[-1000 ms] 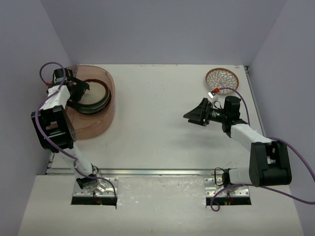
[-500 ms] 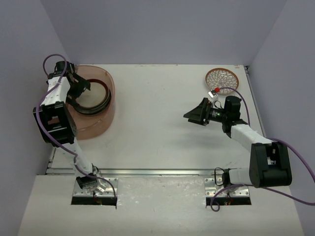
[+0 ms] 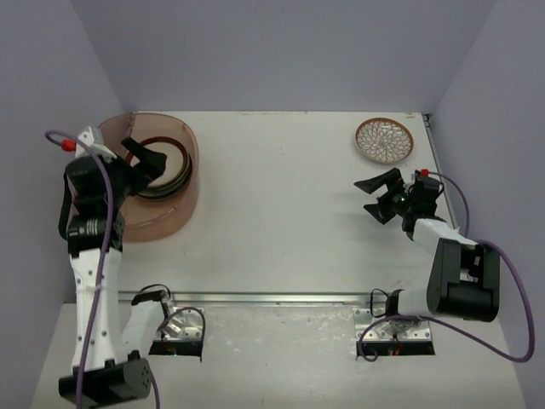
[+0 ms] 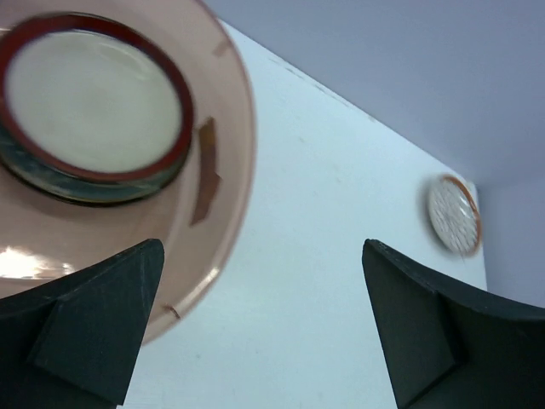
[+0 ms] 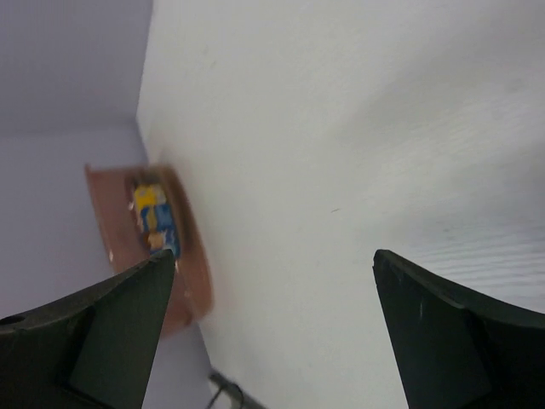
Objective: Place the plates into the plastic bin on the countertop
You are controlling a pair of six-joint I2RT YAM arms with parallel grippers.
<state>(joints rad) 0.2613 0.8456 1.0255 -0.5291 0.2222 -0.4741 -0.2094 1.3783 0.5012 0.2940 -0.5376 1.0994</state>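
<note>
The pinkish plastic bin (image 3: 189, 200) stands at the countertop's (image 3: 281, 213) far left with a stack of plates (image 3: 174, 166) inside. In the left wrist view the top plate (image 4: 94, 98) is cream with a brown-red rim. My left gripper (image 3: 146, 158) hovers open and empty over the bin's (image 4: 241, 145) near side. One brown-white petal plate (image 3: 385, 139) lies alone at the far right, also small in the left wrist view (image 4: 454, 215). Open and empty, my right gripper (image 3: 373, 198) stands near that plate and points left toward the distant bin (image 5: 166, 256).
A metal rail (image 3: 255, 298) runs along the countertop's near edge. Pale lilac walls (image 3: 281, 51) close in the back and both sides. Bare white surface lies between the bin and the petal plate.
The left arm has swung up and back, its gripper staying over the bin. The right arm has pulled back to the right, and its gripper now sits nearer the right wall.
</note>
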